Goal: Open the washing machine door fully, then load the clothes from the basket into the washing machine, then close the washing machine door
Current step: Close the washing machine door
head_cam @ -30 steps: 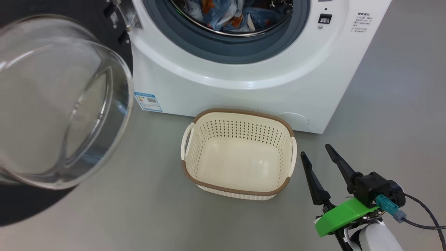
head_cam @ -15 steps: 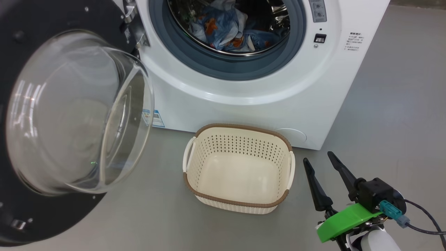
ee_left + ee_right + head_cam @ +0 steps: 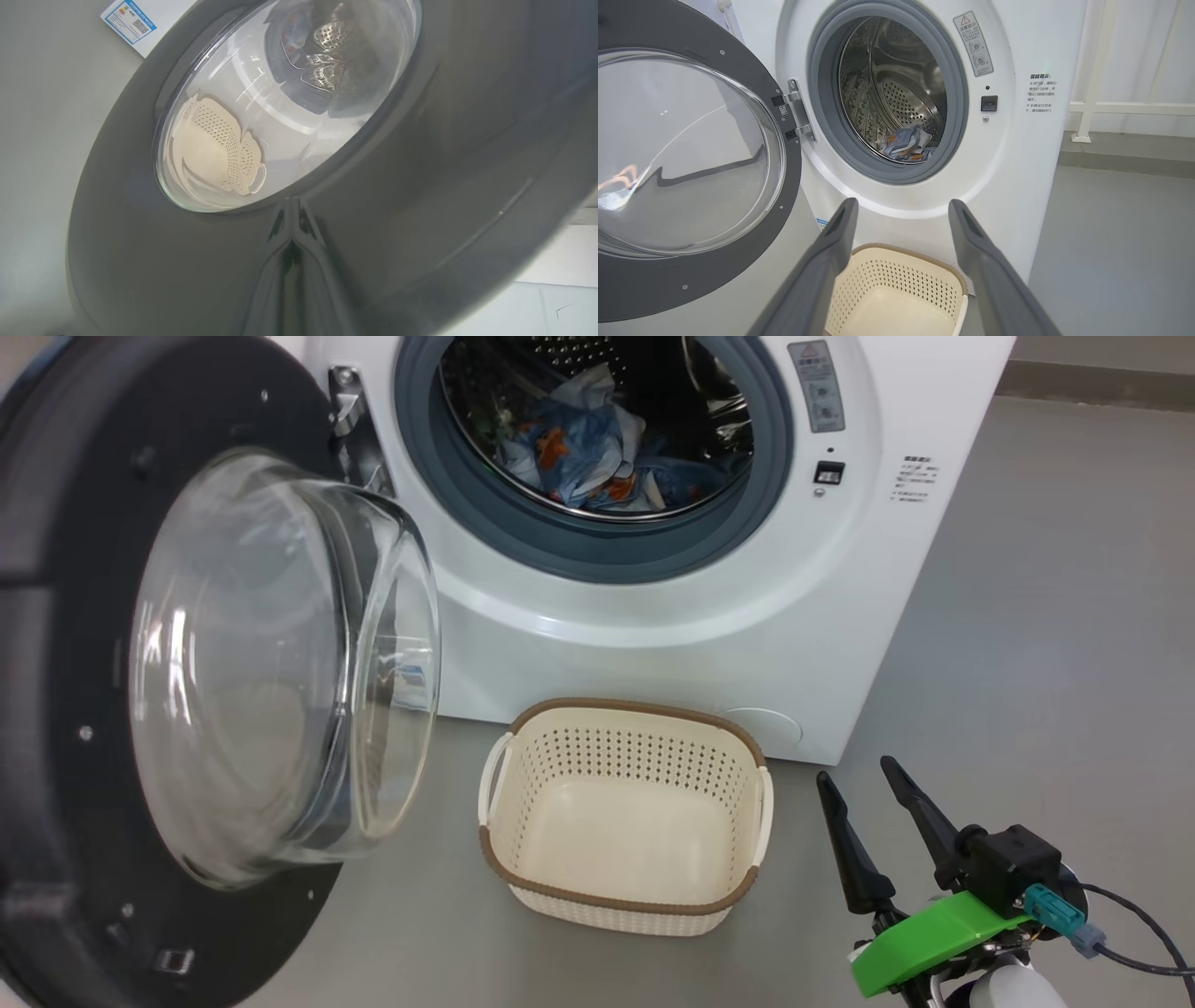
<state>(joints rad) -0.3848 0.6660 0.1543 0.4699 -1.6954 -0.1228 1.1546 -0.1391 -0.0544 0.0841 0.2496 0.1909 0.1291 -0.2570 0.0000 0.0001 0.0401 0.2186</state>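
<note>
Two jobs look done: the clothes (image 3: pixel 583 448) lie inside the washing machine (image 3: pixel 672 644), the basket (image 3: pixel 635 707) is empty. The door (image 3: pixel 56 523) stands open, waiting. Left gripper (image 3: pixel 291 205) pinched closed by it; right gripper (image 3: pixel 854 770) wide, holding nothing

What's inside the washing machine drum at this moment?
A heap of blue clothes with orange prints lies at the bottom of the drum. Anything beneath the heap is covered.

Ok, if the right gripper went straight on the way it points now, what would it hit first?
Probably the white front of the washing machine, just below the grey gasket. The open right gripper frames that spot, passing above the basket. Depth is hard to judge.
</note>
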